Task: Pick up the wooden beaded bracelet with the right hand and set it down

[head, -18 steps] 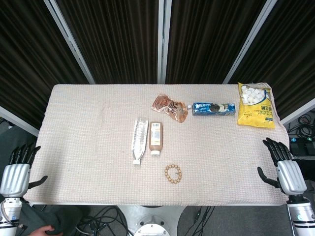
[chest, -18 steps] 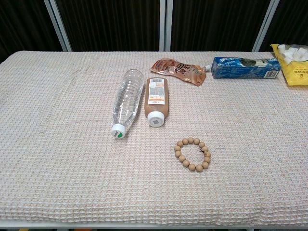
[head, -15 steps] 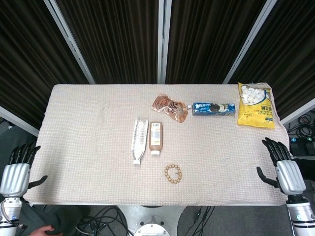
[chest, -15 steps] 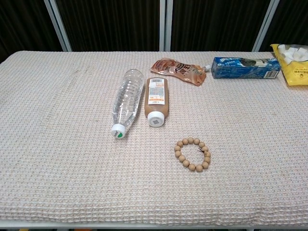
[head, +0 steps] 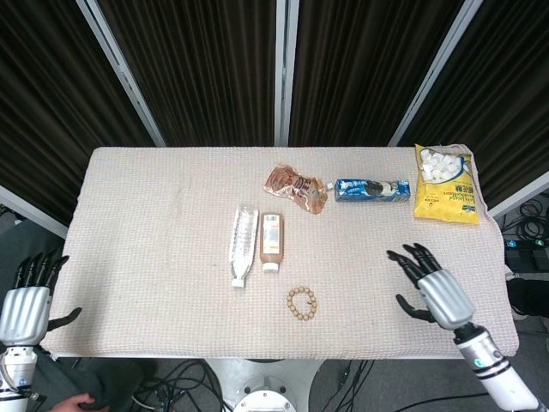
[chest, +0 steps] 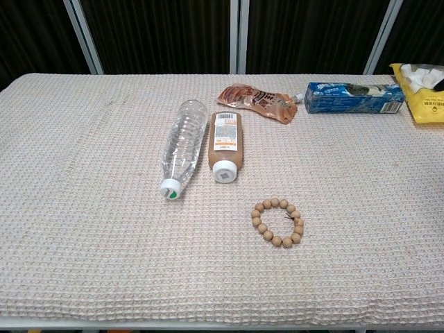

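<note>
The wooden beaded bracelet [head: 301, 304] [chest: 277, 222] lies flat on the cloth near the table's front edge, a ring of light tan beads. My right hand [head: 429, 287] hovers over the table to the right of it, fingers spread and empty, well apart from the beads. My left hand [head: 26, 300] hangs off the table's front left corner with its fingers apart and nothing in it. Neither hand clearly shows in the chest view.
A clear water bottle [head: 243, 245] and a brown bottle [head: 271, 241] lie side by side behind the bracelet. Further back lie a brown pouch [head: 296, 186], a blue packet [head: 371, 190] and a yellow snack bag [head: 445, 184]. The beige cloth-covered table [head: 146, 223] spans both views.
My right hand has swung in from beyond the table's right edge to over the cloth, closer to the bracelet. The left hand and all objects stay put.
</note>
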Robot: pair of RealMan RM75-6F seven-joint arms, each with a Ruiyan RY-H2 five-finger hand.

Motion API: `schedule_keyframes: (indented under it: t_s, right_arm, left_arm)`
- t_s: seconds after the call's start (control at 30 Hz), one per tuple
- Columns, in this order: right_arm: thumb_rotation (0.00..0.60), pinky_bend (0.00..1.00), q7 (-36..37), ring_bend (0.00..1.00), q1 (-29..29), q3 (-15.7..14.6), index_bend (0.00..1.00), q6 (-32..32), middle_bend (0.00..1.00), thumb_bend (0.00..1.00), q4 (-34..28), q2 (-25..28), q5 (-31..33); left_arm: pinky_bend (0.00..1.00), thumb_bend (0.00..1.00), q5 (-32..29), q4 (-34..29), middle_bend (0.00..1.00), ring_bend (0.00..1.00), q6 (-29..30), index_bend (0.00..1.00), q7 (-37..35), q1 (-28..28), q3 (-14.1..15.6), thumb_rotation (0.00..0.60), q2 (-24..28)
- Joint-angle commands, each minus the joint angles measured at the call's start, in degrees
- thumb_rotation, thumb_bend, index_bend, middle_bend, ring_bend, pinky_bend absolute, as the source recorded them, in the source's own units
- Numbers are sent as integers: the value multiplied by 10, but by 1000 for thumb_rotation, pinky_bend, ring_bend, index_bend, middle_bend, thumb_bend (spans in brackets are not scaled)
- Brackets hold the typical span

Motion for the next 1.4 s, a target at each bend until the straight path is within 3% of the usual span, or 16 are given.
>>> schedule_keyframes:
  t_s: [0.03, 0.2, 0.43, 0.8, 1.03, 1.4]
  right_arm:
    - [600, 0, -68, 0, 83, 10, 166, -110, 237, 306, -8, -37, -30]
    - [600, 0, -115, 0, 136, 23, 256, -185, 272, 302, 33, -104, -21]
    - [600, 0, -144, 0, 163, 7, 287, -193, 290, 298, 122, -194, -43]
    - [600, 0, -154, 0, 157, -37, 317, -118, 312, 284, 260, -286, -90]
    - [600, 0, -128, 0, 158, -52, 332, -80, 314, 282, 308, -316, -102]
    - [600, 0, -122, 50, 154, -71, 496, -69, 369, 283, 360, -339, -94]
  left_arm:
    - [0, 0, -2, -2, 60, 0, 2, 140, -1, 2, 0, 600, 1]
    - [0, 0, -6, 0, 60, 0, -3, 140, -2, 4, 2, 600, 2]
    - [0, 0, -11, 3, 59, 0, -4, 140, -9, 7, 1, 600, 3]
    - [0, 0, -11, 11, 60, 0, -10, 140, -18, 6, 1, 600, 0]
    - [0, 0, -13, 16, 60, 0, -13, 140, -24, 7, 2, 600, -2]
    - [0, 0, -15, 25, 60, 0, -20, 140, -43, 8, 3, 600, -4]
